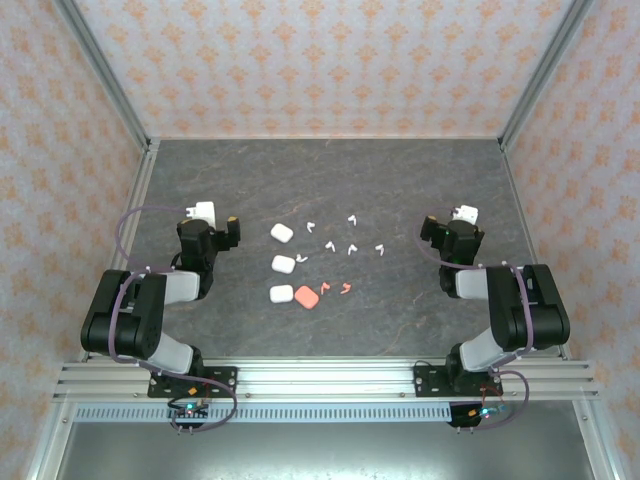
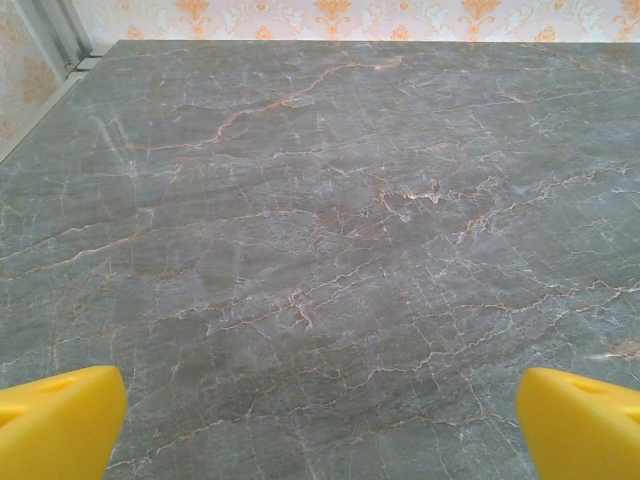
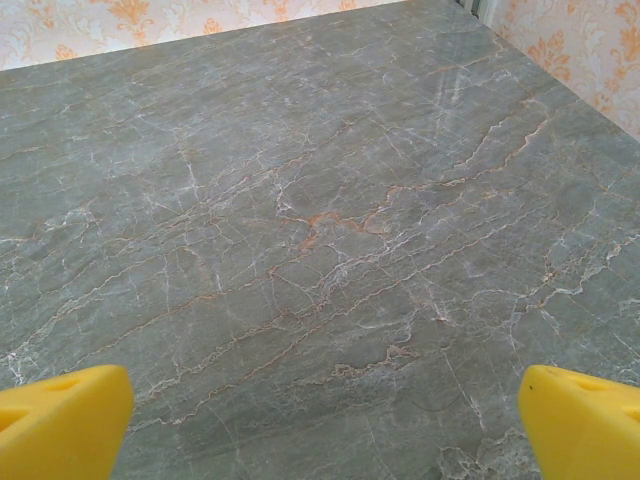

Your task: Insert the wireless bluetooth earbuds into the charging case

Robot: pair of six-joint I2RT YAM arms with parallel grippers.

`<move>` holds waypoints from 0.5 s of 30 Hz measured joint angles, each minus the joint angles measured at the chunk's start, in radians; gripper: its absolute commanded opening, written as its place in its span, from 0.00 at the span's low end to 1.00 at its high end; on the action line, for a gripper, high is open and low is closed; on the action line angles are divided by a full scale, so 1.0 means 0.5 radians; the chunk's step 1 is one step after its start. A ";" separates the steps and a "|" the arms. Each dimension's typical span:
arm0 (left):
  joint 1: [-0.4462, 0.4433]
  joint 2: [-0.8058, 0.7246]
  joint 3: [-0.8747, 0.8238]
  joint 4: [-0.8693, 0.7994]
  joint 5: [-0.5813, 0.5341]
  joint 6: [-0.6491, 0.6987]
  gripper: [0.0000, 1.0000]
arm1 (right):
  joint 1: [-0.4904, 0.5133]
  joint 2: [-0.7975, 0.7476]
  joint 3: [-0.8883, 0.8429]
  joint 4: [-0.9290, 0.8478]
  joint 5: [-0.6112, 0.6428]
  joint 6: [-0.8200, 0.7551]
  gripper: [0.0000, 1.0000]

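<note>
tabletop (image 1: 400,320) was grey marble | left end effector (image 2: 320,425) and right end effector (image 3: 320,425) stood released, empty | three white charging cases (image 1: 283,264) and one coral case (image 1: 307,297) sat mid-tabletop | white earbuds (image 1: 352,249) and coral earbuds (image 1: 346,288) lay loose beside them, to the right

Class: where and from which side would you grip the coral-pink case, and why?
Probably from above, pinching the coral-pink case across its near and far edges: it lies flat, and a white case sits close at its left, leaving little room there.
</note>
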 measured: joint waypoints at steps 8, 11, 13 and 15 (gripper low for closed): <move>0.000 -0.005 0.005 -0.025 -0.046 -0.014 1.00 | 0.000 0.000 0.000 0.001 0.000 0.000 0.99; 0.000 -0.101 0.024 -0.191 -0.114 -0.041 1.00 | 0.000 -0.007 0.005 -0.028 0.002 0.001 0.99; 0.000 -0.278 0.030 -0.333 -0.156 -0.066 1.00 | 0.000 -0.041 0.040 -0.140 0.000 0.000 0.99; 0.000 -0.493 0.055 -0.491 -0.184 -0.108 1.00 | 0.000 -0.111 0.104 -0.285 -0.017 -0.002 0.99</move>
